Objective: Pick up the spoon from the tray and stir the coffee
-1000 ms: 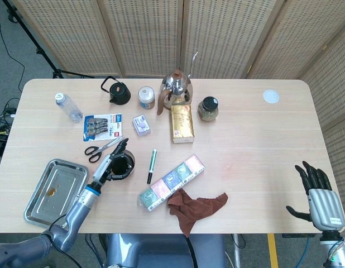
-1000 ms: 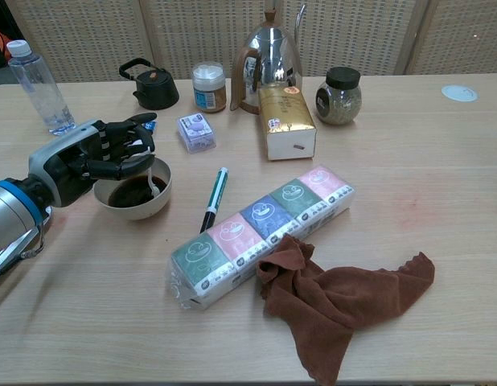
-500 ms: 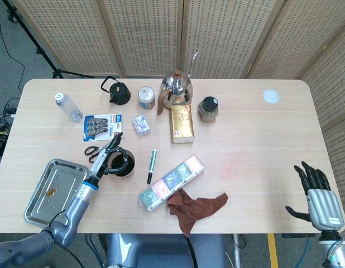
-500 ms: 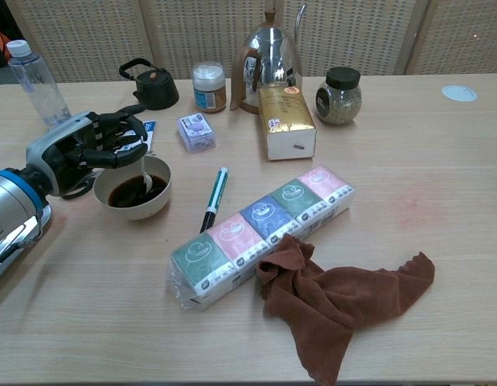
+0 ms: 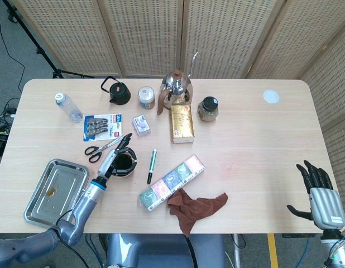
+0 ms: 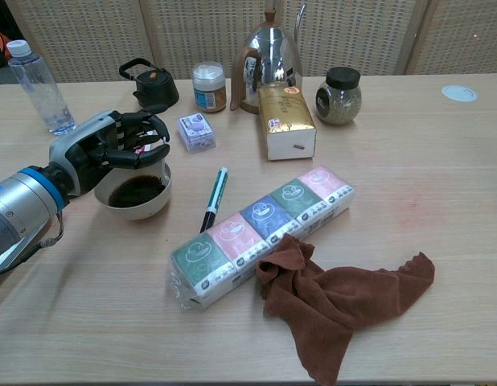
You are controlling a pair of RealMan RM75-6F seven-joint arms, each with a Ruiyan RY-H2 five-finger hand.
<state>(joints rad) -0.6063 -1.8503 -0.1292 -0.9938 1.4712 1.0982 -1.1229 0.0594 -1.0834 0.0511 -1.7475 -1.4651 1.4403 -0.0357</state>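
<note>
The left hand (image 6: pixel 112 149) hovers over the bowl of coffee (image 6: pixel 137 191), fingers curled together, pinching the spoon. The bowl stands on the desk (image 5: pixel 245 139), at 2 o'clock from the tray (image 5: pixel 52 190). The right hand (image 5: pixel 320 195) is at the desk's 4 o'clock corner, fingers spread.

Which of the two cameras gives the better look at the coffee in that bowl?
The chest view: it looks in from the side, so the dark coffee shows inside the white bowl, below the left hand. In the head view, from above, the bowl is small and the hand covers part of it.
</note>
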